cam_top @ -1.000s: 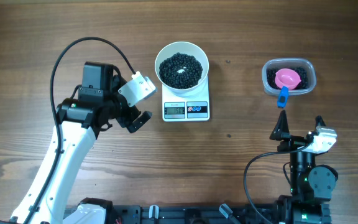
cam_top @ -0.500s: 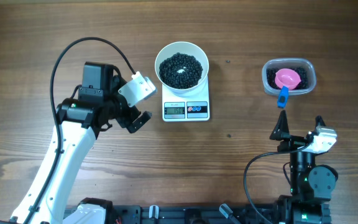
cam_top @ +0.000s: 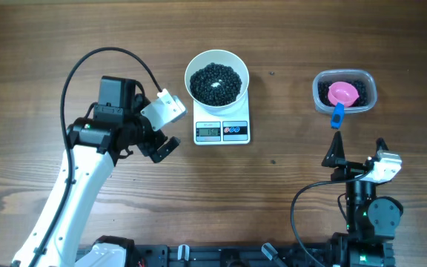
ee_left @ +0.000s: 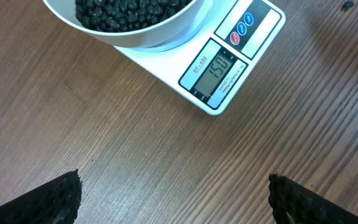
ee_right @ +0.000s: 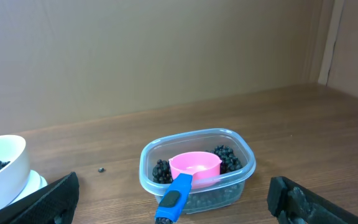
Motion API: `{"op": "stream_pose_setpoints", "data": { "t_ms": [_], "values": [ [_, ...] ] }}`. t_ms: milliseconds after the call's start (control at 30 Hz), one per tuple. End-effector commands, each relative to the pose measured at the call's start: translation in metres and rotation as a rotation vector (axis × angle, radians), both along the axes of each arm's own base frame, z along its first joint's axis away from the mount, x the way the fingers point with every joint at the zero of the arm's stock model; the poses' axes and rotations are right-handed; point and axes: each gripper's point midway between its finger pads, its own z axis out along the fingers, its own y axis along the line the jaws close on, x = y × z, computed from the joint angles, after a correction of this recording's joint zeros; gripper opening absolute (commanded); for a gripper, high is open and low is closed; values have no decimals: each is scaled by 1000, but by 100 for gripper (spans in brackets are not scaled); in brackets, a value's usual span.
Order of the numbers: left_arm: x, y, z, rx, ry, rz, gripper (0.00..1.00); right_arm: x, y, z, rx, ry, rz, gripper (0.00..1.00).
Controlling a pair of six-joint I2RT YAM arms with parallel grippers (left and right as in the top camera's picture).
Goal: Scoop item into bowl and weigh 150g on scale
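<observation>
Tiny matte black beans [cam_top: 215, 81] fill the smooth white bowl [cam_top: 239, 68], which sits on the flat white scale [cam_top: 222, 131] on the counter [cam_top: 288, 185]; its display reads 150. The left tool [cam_top: 170, 127] hangs released beside the scale, and the right tool [cam_top: 358, 152] is spread wide and empty

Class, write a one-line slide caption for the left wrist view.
White bowl of black beans on the scale, display reading 150, framed by the open left end effector.
</observation>
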Motion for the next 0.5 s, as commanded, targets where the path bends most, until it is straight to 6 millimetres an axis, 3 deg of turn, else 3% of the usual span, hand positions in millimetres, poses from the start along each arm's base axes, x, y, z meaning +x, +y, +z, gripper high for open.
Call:
{"op": "stream_pose_setpoints", "data": {
  "t_ms": [0,100,200,467],
  "values": [
    [-13,0,22,-25,-56,-9,100,-1,-1,4,-20,-19,-6,100],
    [-20,-3,41,-63,-107,-14,100,-1,-1,4,-20,-19,-6,100],
    [-29,2,64,-162,-126,139,100,-1,-1,4,-20,-19,-6,100],
    [-36,33,79,-345,-345,387,100,-1,-1,4,-20,-19,-6,100]
  ]
}}
